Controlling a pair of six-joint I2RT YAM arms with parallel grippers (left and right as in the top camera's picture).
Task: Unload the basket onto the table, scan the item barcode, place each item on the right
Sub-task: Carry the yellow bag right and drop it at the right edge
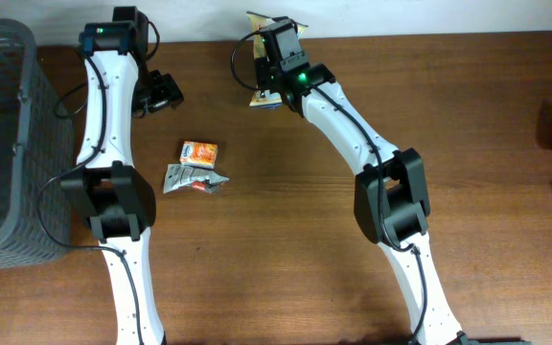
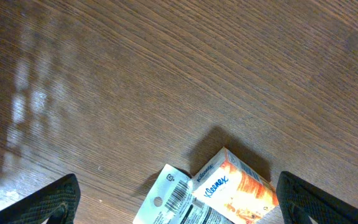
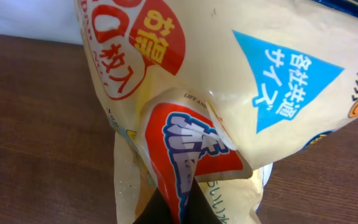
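Materials and finishes, bench survey
Fine-grained, satin-sheened dark brown wooden table [image 1: 286, 230]; cream-yellow printed plastic bag [image 3: 229, 74], glossy creased film; orange tissue pack [image 2: 241, 190], smooth shiny wrapper; silver foil sachet [image 1: 188, 178], crinkled, reflective; grey plastic mesh basket [image 1: 8, 67], matt.

The orange tissue pack [image 2: 238, 190] is showing "Kleenex" in blue script, and the white packet [image 2: 169, 202] touching it is showing a barcode (digits too small to read). The yellow bag [image 3: 229, 106] is carrying Japanese: 各社共通サイズ on a blue triangle [image 3: 284, 81], お得 on a red circle [image 3: 138, 43].
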